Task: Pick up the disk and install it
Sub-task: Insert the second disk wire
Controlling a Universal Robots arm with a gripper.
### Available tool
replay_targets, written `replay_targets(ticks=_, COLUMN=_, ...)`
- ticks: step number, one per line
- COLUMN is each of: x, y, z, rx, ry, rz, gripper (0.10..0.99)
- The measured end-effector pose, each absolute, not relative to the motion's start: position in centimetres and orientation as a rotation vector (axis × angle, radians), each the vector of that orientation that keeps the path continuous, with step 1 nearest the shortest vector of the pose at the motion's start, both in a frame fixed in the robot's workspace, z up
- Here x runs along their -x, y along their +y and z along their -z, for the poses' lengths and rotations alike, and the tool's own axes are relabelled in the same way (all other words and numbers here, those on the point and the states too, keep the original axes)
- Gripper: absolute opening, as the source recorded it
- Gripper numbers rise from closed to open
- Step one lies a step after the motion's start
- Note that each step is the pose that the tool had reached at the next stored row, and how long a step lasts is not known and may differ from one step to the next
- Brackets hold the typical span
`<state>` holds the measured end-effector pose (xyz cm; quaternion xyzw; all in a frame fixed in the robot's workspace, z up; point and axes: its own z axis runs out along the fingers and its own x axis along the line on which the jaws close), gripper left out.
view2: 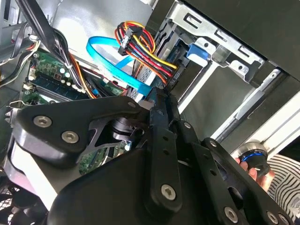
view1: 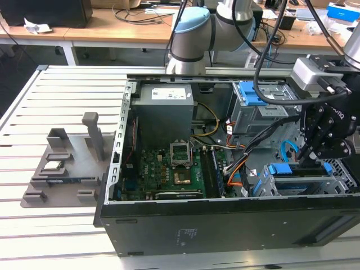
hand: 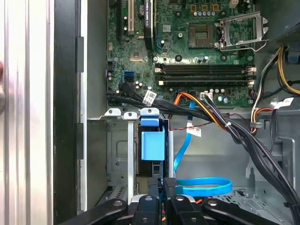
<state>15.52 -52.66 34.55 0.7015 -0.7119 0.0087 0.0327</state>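
Gripper linkage, black, closest to the lens in both wrist views. Gripper (hand: 166,183) sits right at the open face of the drive cage (hand: 119,154). Fingers (hand: 171,187) are drawn together, no gap visible between the tips. Can't tell whether they clamp anything.

Disk (hand: 152,145) is inside the drive cage, standing edge-on in its slot, with the blue bracket end facing out toward the gripper. Fingertips are just beside that end; contact is unclear.

Blue flat cable (hand: 206,186) loops just beside the cage, next to the gripper. Black and orange cable bundle (hand: 211,115) runs past the cage's far end. Motherboard (hand: 201,51) lies beyond the cage.

In the exterior view the cage is in the PC case (view1: 225,225), which is on the slatted counter (view1: 56,236). A grey fixture (view1: 67,163) is well apart from the cage, outside the case.
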Motion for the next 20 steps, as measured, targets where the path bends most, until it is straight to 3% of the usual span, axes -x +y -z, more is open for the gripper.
replay_targets(ticks=20, x=-15.55, y=-52.64, z=-34.21, rx=-2.161, ry=-2.192, rz=-0.023, gripper=0.161)
